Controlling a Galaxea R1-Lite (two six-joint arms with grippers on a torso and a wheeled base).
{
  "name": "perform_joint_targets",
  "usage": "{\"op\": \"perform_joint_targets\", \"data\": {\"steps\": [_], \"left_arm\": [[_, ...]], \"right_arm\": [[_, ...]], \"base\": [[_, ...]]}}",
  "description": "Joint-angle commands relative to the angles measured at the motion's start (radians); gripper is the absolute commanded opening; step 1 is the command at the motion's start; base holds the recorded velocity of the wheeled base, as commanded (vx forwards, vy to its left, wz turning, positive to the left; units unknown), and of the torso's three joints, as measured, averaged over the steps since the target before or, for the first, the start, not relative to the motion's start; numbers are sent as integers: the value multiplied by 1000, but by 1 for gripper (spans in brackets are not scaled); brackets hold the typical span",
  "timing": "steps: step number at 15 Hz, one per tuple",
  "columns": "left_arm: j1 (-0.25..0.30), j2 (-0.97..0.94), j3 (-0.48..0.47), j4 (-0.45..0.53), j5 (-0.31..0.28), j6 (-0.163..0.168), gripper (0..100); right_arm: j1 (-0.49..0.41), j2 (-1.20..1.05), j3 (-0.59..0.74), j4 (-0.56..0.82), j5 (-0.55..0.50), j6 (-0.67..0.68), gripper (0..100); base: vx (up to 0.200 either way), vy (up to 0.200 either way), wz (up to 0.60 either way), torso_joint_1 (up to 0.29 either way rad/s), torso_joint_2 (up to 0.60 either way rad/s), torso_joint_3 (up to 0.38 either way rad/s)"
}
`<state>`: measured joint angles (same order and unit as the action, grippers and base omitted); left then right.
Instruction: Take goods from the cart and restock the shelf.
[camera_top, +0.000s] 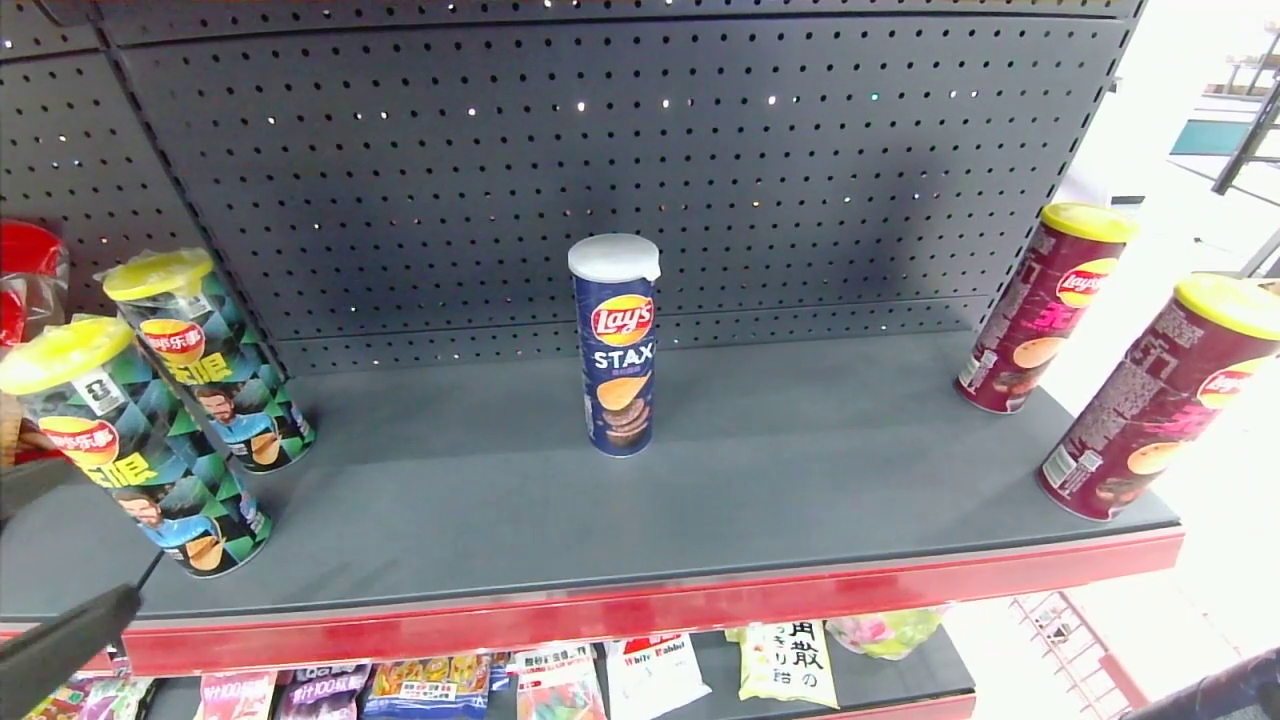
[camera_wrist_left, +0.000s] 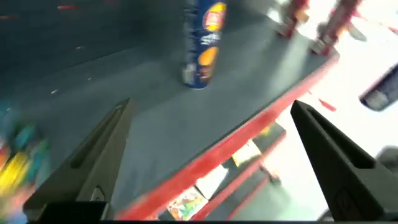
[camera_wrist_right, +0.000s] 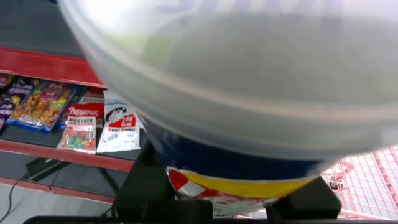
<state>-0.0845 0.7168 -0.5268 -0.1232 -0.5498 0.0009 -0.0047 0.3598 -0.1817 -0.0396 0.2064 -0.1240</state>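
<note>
The right gripper (camera_wrist_right: 227, 198) is clamping a blue can (camera_wrist_right: 236, 165) well clear of the shelf lip (camera_top: 650, 600); the left gripper (camera_wrist_left: 208, 112) is gaping empty.

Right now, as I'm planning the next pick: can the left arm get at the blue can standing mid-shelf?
Probably yes. The left gripper has its fingers spread open, only bare shelf lies between them and the blue can, and the green cans stand off to the side.
</note>
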Motion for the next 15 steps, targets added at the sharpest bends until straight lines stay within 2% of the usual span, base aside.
{"op": "perform_joint_targets", "data": {"steps": [1,3,5,7,9,11,13,15], "left_arm": [[-28,420,-94,-145,-159,128,100],[-77,546,-154,-208,-243,130,100],[-87,655,-237,-210,-259,145,100],[-106,753,-311,-210,-283,179,100],[-139,826,-369,-210,-334,205,100],[-163,900,-438,-211,-335,219,100],[-161,983,-519,-211,-335,265,100],[-164,1035,-584,-210,-335,268,100]], "right_arm": [[0,5,-13,0,1,0,0],[0,11,-18,0,1,0,0],[-1,16,-19,0,-1,0,0],[-1,16,-24,0,-15,0,0],[0,16,-25,0,-22,1,0],[-1,16,-25,0,-27,1,0],[-1,13,-25,0,-38,1,0],[-1,8,-25,0,-38,1,0]], "base": [[0,0,0,0,0,0],[0,0,0,0,0,0],[0,0,0,0,0,0],[0,0,0,0,0,0],[0,0,0,0,0,0],[0,0,0,0,0,0],[0,0,0,0,0,0],[0,0,0,0,0,0]]}}
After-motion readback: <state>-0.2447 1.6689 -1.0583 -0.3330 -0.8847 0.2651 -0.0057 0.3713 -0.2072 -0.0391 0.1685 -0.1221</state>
